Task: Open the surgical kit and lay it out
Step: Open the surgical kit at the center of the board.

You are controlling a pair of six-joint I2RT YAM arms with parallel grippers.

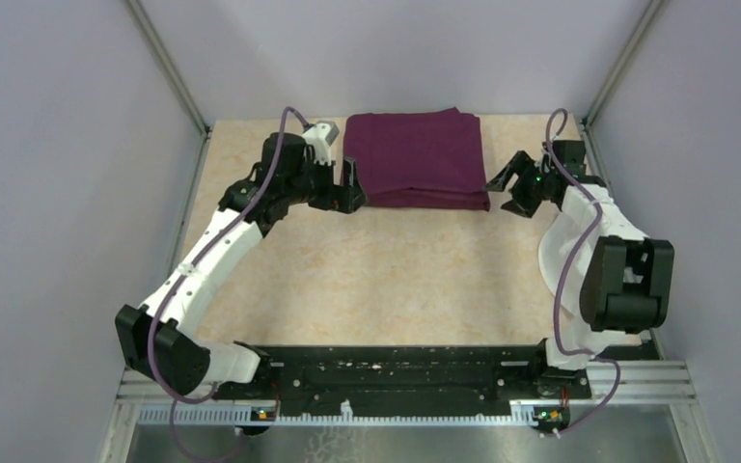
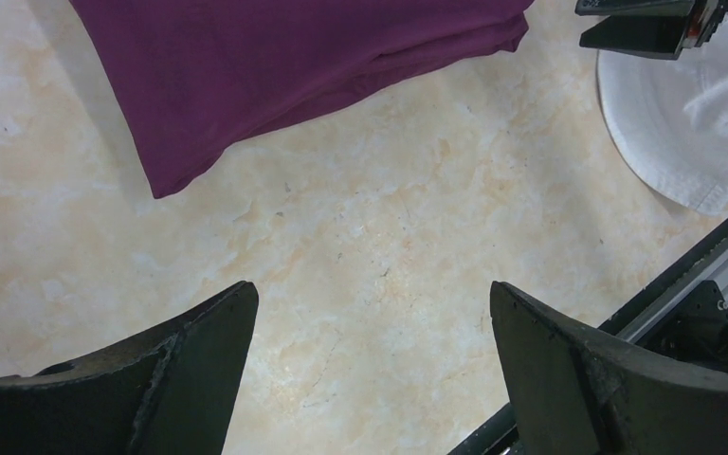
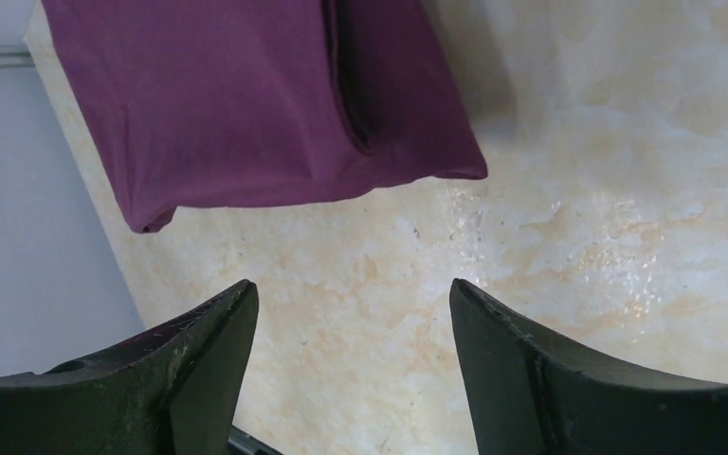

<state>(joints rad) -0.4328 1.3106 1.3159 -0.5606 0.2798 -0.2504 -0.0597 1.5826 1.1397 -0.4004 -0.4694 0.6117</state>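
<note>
Both sets of jaws wide open, holding nothing. Purple cloth wrap (image 1: 415,154) lies folded flat on desk (image 1: 396,280), between left jaws and right jaws. Left jaws just beside one near corner, right jaws near the other, not touching. Cloth looks soft, floppy, many layers. Pinch top flap only; its fold edge shows ahead of right jaws. Bundle may be heavy inside, so peel, don't lift. Nothing shows between jaws and wrap. Grey walls (image 1: 58,193) stand off to sides. Mind you don't bump jaws together.
</note>
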